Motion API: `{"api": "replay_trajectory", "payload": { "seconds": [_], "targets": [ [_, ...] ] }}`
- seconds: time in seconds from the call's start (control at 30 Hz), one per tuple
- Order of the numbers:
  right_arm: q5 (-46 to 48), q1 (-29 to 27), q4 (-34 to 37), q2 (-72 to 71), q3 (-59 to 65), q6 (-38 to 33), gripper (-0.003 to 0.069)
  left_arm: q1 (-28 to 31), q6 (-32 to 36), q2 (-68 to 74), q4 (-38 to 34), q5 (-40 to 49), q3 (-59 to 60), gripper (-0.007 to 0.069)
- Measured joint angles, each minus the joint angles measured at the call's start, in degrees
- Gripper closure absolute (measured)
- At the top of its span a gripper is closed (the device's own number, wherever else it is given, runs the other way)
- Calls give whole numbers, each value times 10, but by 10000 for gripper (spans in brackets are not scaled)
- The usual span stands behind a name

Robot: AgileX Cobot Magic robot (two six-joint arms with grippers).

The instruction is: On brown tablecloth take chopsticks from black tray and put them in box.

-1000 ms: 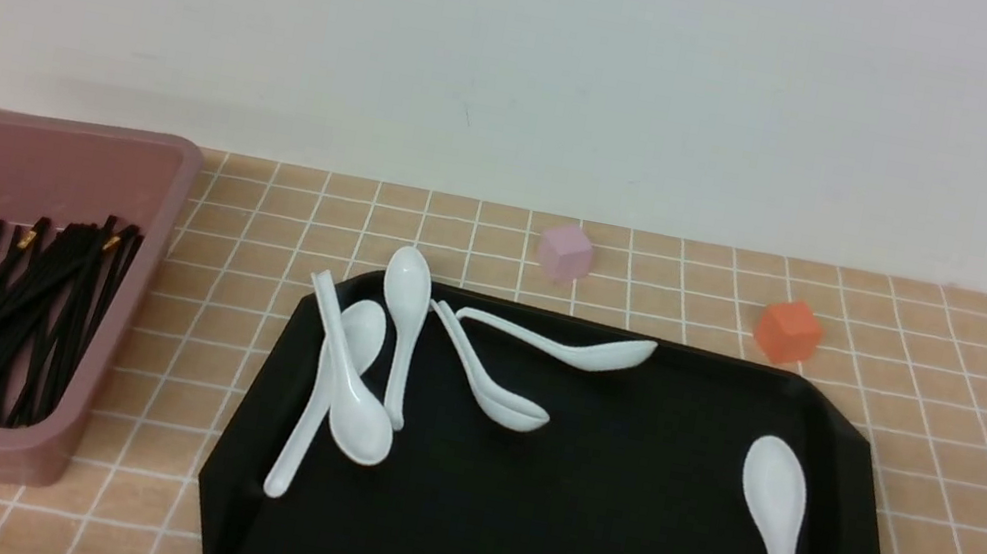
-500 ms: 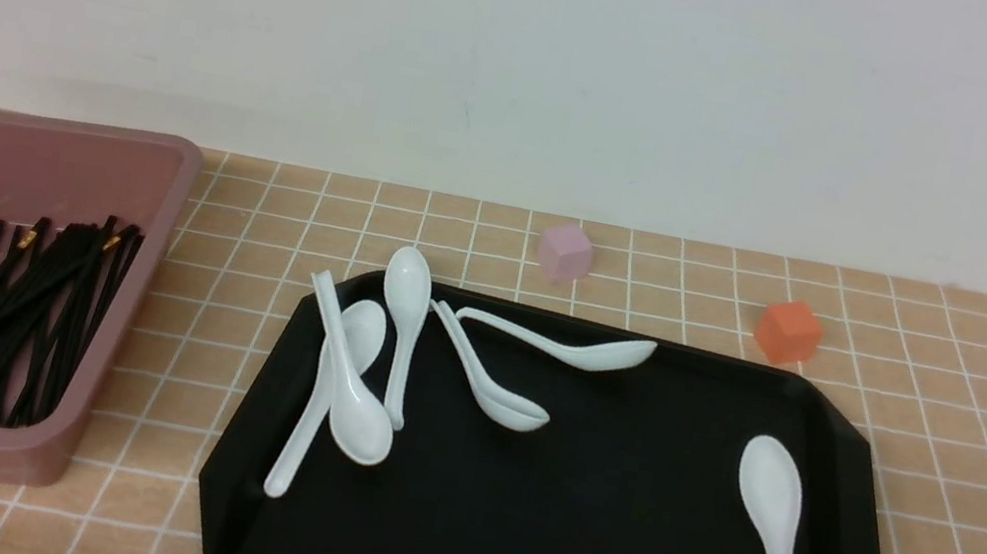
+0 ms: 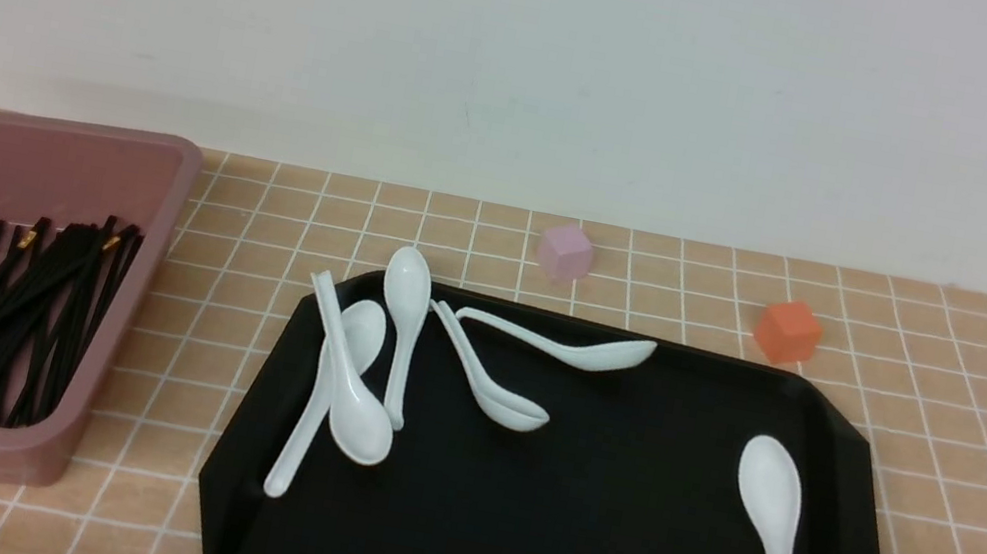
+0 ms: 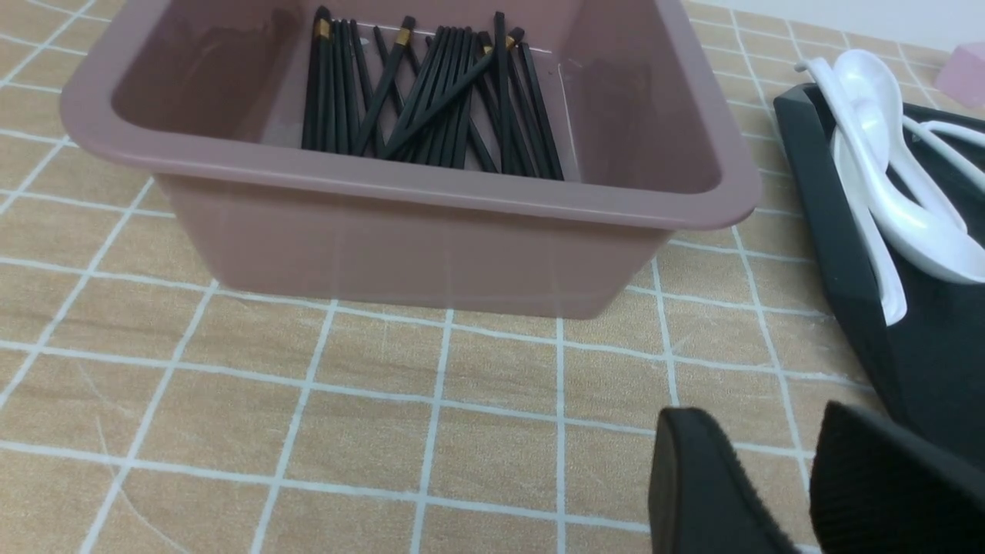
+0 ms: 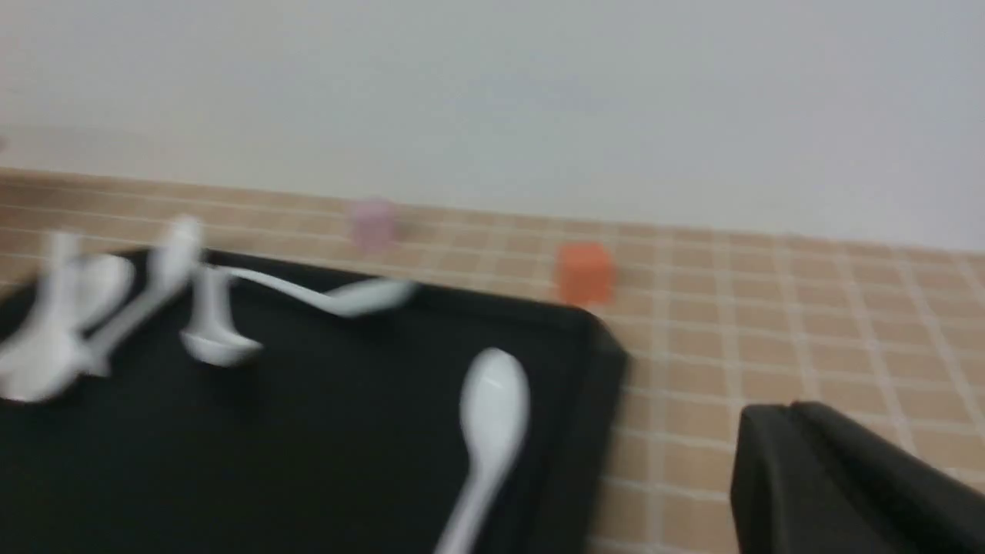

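Chopsticks (image 4: pixel 431 92) lie in the box (image 4: pixel 431 192), apart from left hand (image 4: pixel 777 477).

Brown tablecloth (image 3: pixel 982 444) covers the whole surface — tan-orange, gridded with thin white lines. On the left sits the box (image 3: pixel 138 275), its base flat on the cloth. Just beside it, centre to right, lies the black tray (image 3: pixel 609 541), the widest thing here, apart from the box by a strip of cloth. Behind the tray's far edge — a pink cube (image 3: pixel 565 252), and further right an orange cube (image 3: pixel 788 331), near the tray's far right corner.
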Motion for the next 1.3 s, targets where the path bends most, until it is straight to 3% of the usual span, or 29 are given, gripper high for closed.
{"api": "replay_trajectory", "payload": {
  "seconds": [0.2, 0.33, 1.3],
  "targets": [
    [8, -65, -9, -56, 77, 4, 629, 0, 0, 0, 0, 0, 0, 386],
    [61, -79, -11, -57, 78, 4, 626, 0, 0, 0, 0, 0, 0, 386],
    [78, -81, -12, -57, 75, 6, 582, 0, 0, 0, 0, 0, 0, 386]
  ]
}}
